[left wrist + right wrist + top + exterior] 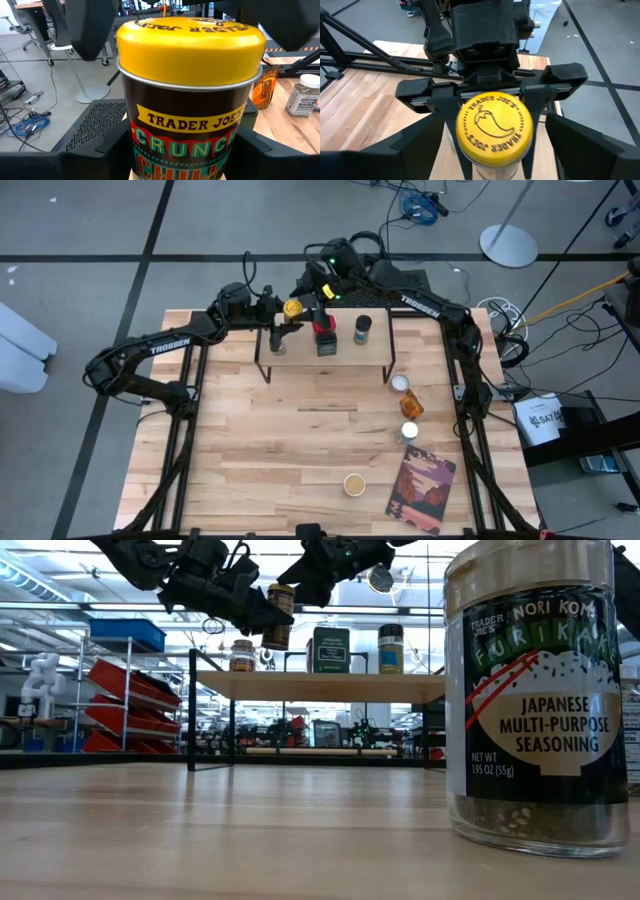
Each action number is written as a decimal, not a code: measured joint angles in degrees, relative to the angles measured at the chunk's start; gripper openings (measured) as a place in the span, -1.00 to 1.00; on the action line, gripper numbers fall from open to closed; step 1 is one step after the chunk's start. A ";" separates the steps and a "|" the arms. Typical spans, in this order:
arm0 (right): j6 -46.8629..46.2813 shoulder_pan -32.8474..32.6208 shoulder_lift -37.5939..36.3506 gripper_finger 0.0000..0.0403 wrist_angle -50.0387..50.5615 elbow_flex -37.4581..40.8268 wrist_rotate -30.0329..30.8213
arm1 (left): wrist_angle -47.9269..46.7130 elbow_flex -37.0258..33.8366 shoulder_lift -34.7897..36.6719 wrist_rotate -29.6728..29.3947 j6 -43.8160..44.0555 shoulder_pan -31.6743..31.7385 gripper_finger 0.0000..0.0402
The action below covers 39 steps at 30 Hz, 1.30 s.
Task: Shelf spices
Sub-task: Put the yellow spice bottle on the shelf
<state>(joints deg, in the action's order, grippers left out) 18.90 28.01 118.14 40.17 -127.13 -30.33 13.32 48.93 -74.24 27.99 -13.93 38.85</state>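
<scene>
filling the right side of the low view, a furikake seasoning jar (538, 700) stands on the wooden table (200, 830) right at the lens. at upper centre of the high view the shelf (325, 345) sits at the table's far edge, with a jar (279, 344), a red-topped tin (325, 337) and a black-capped jar (363, 329) on its plank. the left gripper (288, 311) is clamped on the yellow-lidded chili crunch jar (292, 308), holding it in the air above the left part of the shelf; the left wrist view has that jar (190, 95) filling the frame between the dark fingers. the right gripper (320, 284) hangs just beside it at upper centre, jaws spread wide around the jar's top, looking down on the yellow lid (495, 126). in the lower right of the high view a white-capped jar (400, 383), an orange jar (411, 404), another white-topped jar (409, 431), a tan-topped jar (354, 483) and a reddish picture book (421, 489) rest on the table.
</scene>
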 joint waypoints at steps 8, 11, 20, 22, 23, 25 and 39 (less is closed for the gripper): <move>0.09 -0.17 1.50 0.58 -0.06 0.02 -0.01 | 0.00 0.00 0.00 0.00 0.02 0.00 0.19; 0.05 -0.35 1.67 0.48 -0.41 0.02 0.03 | -0.06 0.00 0.00 0.02 0.02 0.00 0.19; 0.34 -0.37 1.67 0.28 -0.93 0.02 0.00 | -0.32 -0.01 0.00 0.02 0.09 0.01 0.19; 0.39 -0.37 1.67 0.23 -0.95 0.02 0.07 | -0.38 -0.01 0.00 0.04 0.08 0.01 0.19; 0.39 -0.37 1.67 0.20 -0.93 0.02 0.06 | -0.39 0.00 0.00 0.02 0.10 0.00 0.19; 0.41 -0.37 1.67 0.15 -0.93 0.02 0.05 | -0.39 -0.01 0.00 0.04 0.11 0.01 0.19; 0.46 -0.16 1.65 0.12 -0.32 0.02 -0.04 | -0.55 -0.02 0.00 0.08 1.17 0.00 0.20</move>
<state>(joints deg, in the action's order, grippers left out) 19.35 27.85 119.79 39.85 -127.11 -30.37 12.78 48.90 -74.24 28.07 -12.77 38.85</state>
